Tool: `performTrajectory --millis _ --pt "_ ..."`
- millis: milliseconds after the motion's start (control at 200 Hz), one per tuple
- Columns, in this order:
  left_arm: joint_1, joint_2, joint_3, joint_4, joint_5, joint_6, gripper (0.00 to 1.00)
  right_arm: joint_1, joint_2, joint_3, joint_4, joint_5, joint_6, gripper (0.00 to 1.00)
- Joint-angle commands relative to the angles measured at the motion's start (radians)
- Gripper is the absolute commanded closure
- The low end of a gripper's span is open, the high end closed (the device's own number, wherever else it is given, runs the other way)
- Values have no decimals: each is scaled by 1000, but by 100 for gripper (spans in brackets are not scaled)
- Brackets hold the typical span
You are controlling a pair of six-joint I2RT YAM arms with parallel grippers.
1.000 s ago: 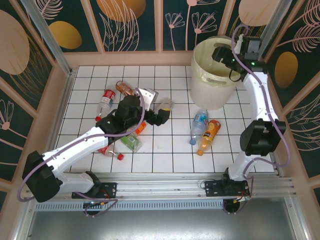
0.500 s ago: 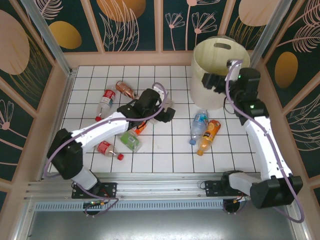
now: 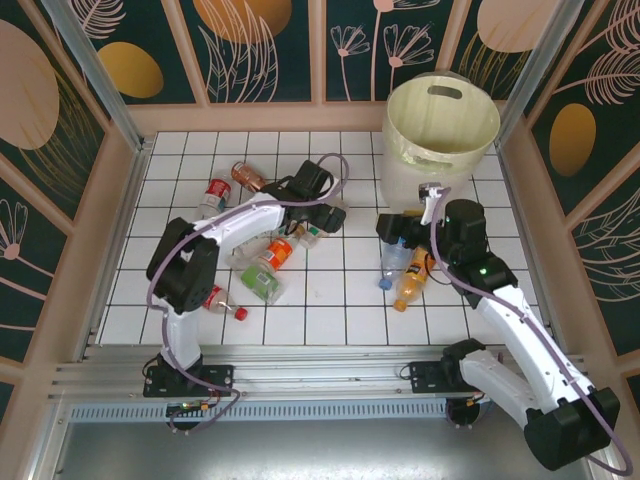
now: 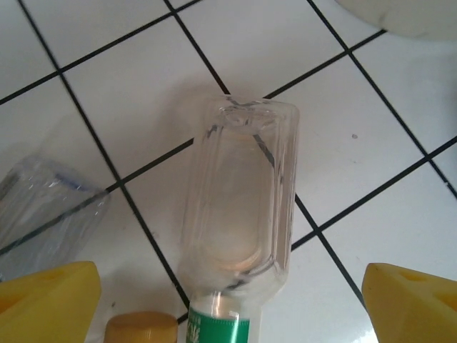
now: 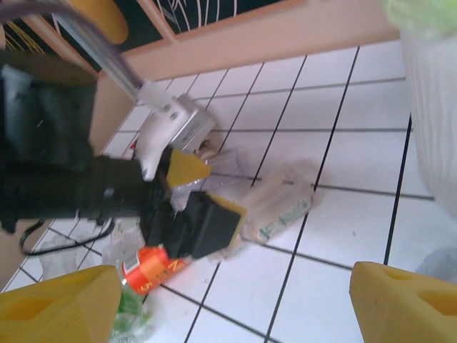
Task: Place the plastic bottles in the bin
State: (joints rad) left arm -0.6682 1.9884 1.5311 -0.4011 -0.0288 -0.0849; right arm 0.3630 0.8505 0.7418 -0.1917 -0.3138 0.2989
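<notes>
Near the tiled table's centre lies a clear bottle with a green label (image 4: 239, 200). My left gripper (image 4: 228, 289) is open and low over it, one yellow fingertip on each side. From the right wrist, the left gripper (image 5: 211, 189) is above this clear bottle (image 5: 278, 204). My right gripper (image 3: 392, 228) is open and empty, hovering by a blue-labelled bottle (image 3: 397, 252) and an orange bottle (image 3: 416, 276). The cream bin (image 3: 440, 130) stands at the far right. More bottles lie to the left: an orange-labelled one (image 3: 272, 255), a green one (image 3: 262, 285) and a red-labelled one (image 3: 212, 195).
A crushed clear bottle (image 4: 43, 214) and a yellow cap (image 4: 141, 327) lie close to my left fingers. An amber bottle (image 3: 250, 178) and another red-labelled bottle (image 3: 218, 298) sit farther left. Wooden walls ring the table, and the bin's wall (image 5: 432, 107) is just behind my right gripper.
My right arm has swung from over the bin to high above the table by the blue-labelled bottle. My left gripper has reached farther out and come down above the clear bottle.
</notes>
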Motion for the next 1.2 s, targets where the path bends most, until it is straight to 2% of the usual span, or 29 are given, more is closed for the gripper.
performTrajectory --millis 0,310,600,726,916,1196 --pt "6 68 58 -83 -13 71 10 13 -19 -30 38 5 28 16" --pt "8 176 116 -99 21 57 15 14 15 -11 18 20 -6 16" --pt "8 188 114 -78 60 44 31 18 18 -34 26 41 10 16" --pt "7 157 103 -60 86 23 40 17 30 -48 53 81 85 17" --pt "7 36 7 77 236 -94 43 18 65 -83 183 53 267 17" --pt "7 -145 -209 385 457 -308 44 18 160 -79 312 18 367 11"
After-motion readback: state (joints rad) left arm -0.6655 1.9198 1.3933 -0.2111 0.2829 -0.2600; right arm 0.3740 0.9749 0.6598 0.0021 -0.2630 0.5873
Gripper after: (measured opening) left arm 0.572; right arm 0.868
